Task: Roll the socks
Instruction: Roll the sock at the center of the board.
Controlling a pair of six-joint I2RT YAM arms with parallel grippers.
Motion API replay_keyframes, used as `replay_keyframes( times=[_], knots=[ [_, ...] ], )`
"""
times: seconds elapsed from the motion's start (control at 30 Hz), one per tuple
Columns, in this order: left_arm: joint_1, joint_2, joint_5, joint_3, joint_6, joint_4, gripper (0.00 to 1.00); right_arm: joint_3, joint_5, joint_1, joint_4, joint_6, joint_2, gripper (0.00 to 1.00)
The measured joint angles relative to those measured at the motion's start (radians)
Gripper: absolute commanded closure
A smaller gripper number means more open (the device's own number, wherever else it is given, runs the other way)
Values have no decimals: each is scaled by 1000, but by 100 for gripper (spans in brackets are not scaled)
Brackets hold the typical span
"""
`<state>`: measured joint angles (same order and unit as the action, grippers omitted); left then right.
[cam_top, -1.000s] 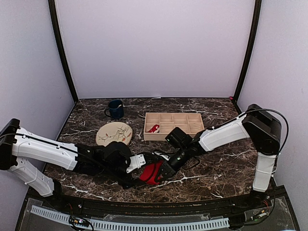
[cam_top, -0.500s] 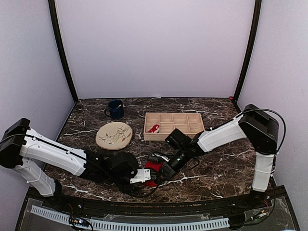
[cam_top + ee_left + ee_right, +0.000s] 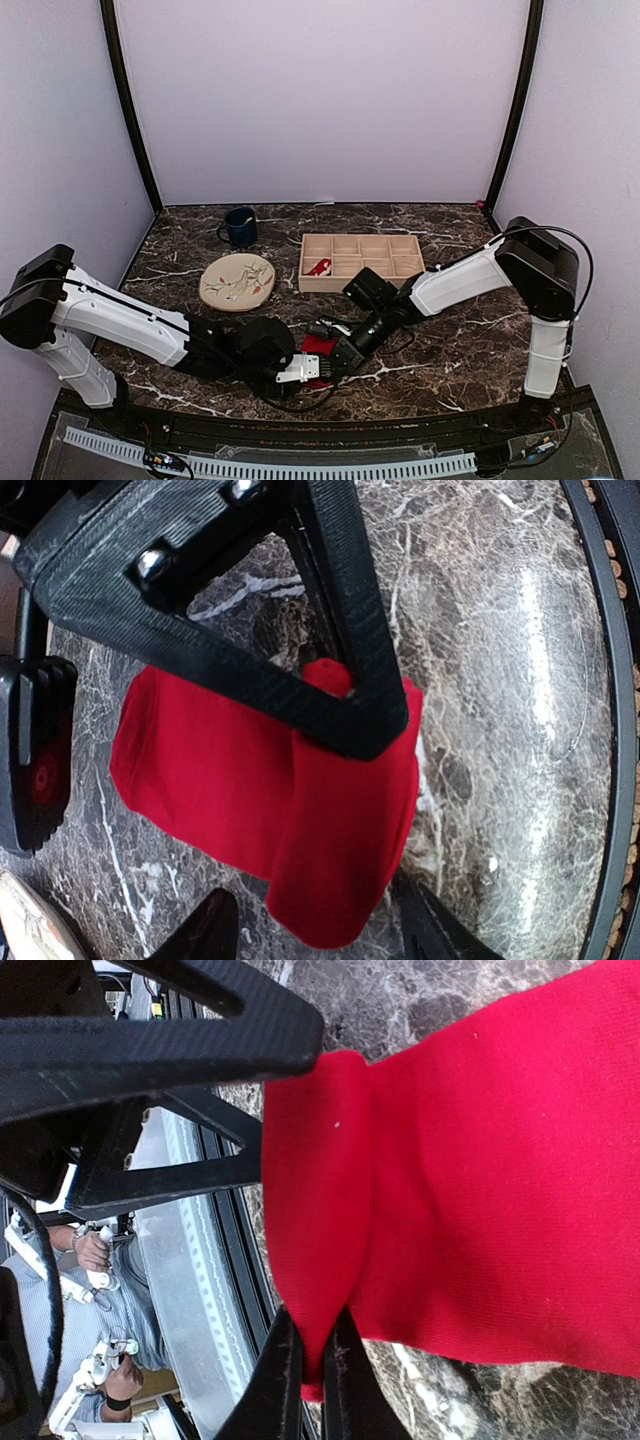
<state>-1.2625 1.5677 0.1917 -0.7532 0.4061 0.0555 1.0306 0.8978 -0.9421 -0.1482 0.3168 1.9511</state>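
A red sock [image 3: 250, 790] lies on the marble table, folded over itself into a thick roll at one end. My right gripper [image 3: 312, 1360] is shut on a pinched fold of this sock [image 3: 480, 1180]. My left gripper [image 3: 320, 935] is open, its two fingertips [image 3: 212, 932] straddling the rolled end without touching it. In the top view both grippers meet at the sock [image 3: 318, 344] near the table's front: the left gripper [image 3: 300, 368] on the near side, the right gripper [image 3: 337, 352] on the far side. A small red bundle [image 3: 318, 267] lies in the wooden tray.
A wooden compartment tray [image 3: 385, 262] stands at centre back. A beige patterned round plate [image 3: 237, 279] and a dark blue mug [image 3: 240, 227] sit to its left. The table's black front rim [image 3: 605, 730] runs close beside the sock.
My left gripper has swung round to the sock's near side and its jaws have narrowed. The sock now shows as a smaller, more folded patch. The right gripper stays shut on it.
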Motion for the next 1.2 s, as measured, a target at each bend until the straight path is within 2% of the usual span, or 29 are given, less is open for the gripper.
replay_keyframes(
  times=[0.3,0.47,0.57,0.77,0.83,1.0,1.2],
  knots=[
    [-6,40,-2,-11,15,-22,53,0,14,3,1,2,10,97],
    [-10,60,-10,-17,22,-29,65,0,23,5,3,3,15,98],
    [-10,72,-15,-21,27,-28,75,0,26,5,3,3,16,98],
    [-10,77,-21,-32,27,-14,87,0,27,5,4,3,18,97],
    [-10,76,-29,-32,28,-10,90,0,27,6,6,4,18,94],
    [-10,85,-57,-57,28,27,94,-12,30,12,32,23,18,80],
    [-3,103,-108,-86,16,61,95,-77,37,29,110,70,11,71]
  ],
)
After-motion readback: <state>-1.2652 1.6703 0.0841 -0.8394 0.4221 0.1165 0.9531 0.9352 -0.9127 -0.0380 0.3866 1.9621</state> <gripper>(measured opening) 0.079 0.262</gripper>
